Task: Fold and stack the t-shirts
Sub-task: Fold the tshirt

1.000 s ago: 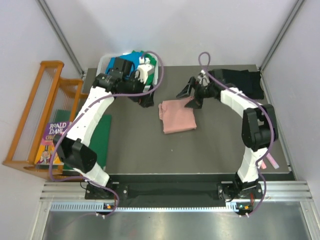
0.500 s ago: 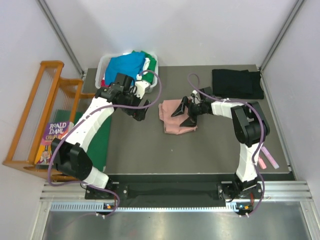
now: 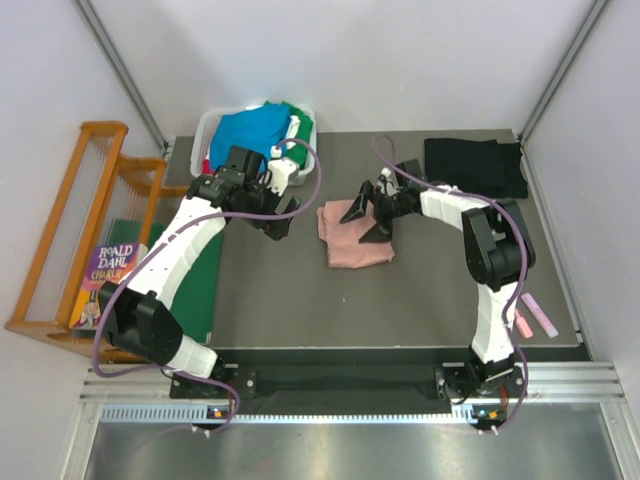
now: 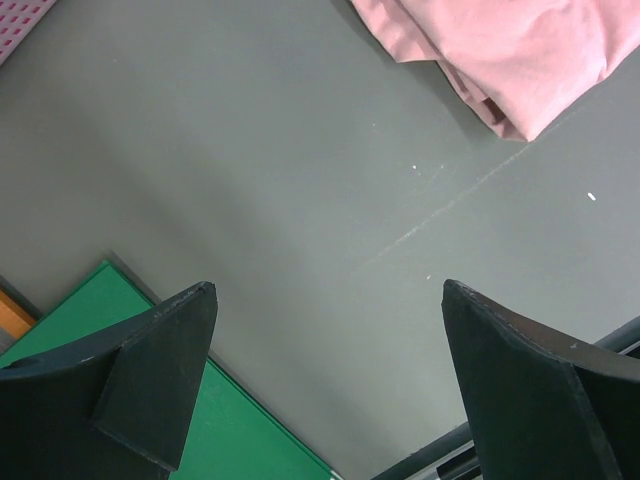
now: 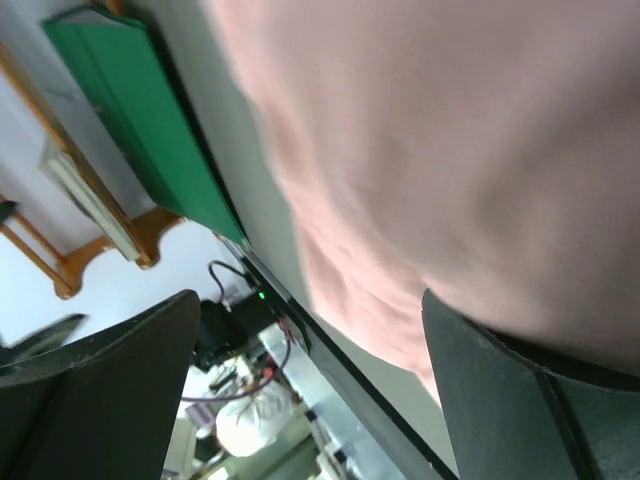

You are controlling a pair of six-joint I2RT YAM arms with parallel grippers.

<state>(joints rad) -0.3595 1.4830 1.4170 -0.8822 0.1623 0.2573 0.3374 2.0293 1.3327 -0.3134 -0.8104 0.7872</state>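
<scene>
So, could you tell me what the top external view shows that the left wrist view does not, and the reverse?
Only the top external view shows the black t-shirt at the far right, the white bin heaped with blue and green shirts, the wooden rack and the right gripper, open over the pink t-shirt. Only the left wrist view shows a faint pale scratch on the grey mat. Both show the pink t-shirt, the green board and the open, empty left gripper.
</scene>
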